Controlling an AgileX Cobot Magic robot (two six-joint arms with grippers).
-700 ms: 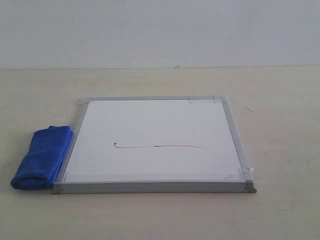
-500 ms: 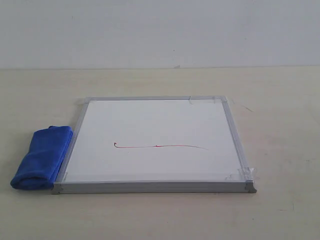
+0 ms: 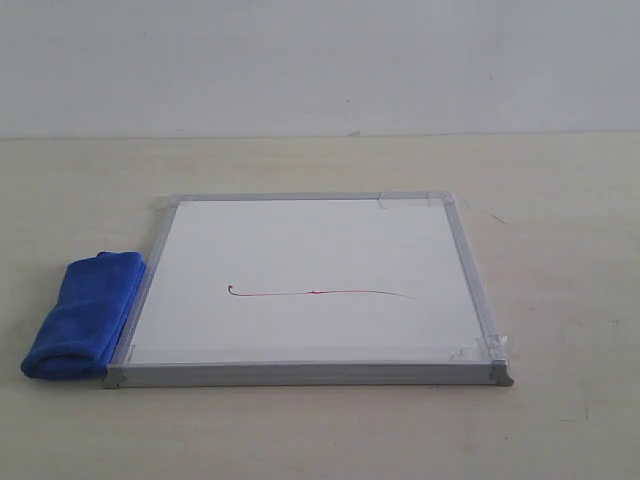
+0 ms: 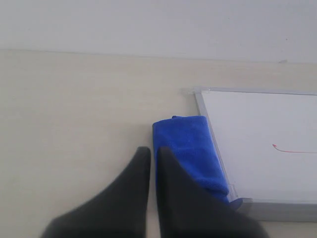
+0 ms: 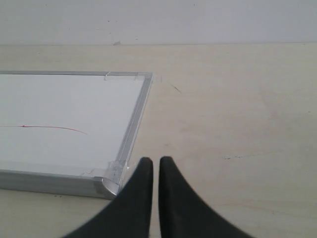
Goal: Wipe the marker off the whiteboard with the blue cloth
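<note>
The whiteboard (image 3: 310,255) lies flat on the table, silver-framed with taped corners. A thin red marker line (image 3: 320,292) runs across its middle, with a small hook at its left end. The blue cloth (image 3: 82,315) lies folded against the board's left frame. No gripper shows in the exterior view. In the left wrist view my left gripper (image 4: 153,151) is shut and empty, above the table just short of the blue cloth (image 4: 185,148). My right gripper (image 5: 155,161) is shut and empty beside the board's near right corner (image 5: 110,181).
A beige table (image 3: 560,200) spreads around the board, with bare surface on every side but the left. A pale wall (image 3: 320,60) stands behind the table's far edge. A few faint scuffs (image 5: 233,157) mark the wood to the right.
</note>
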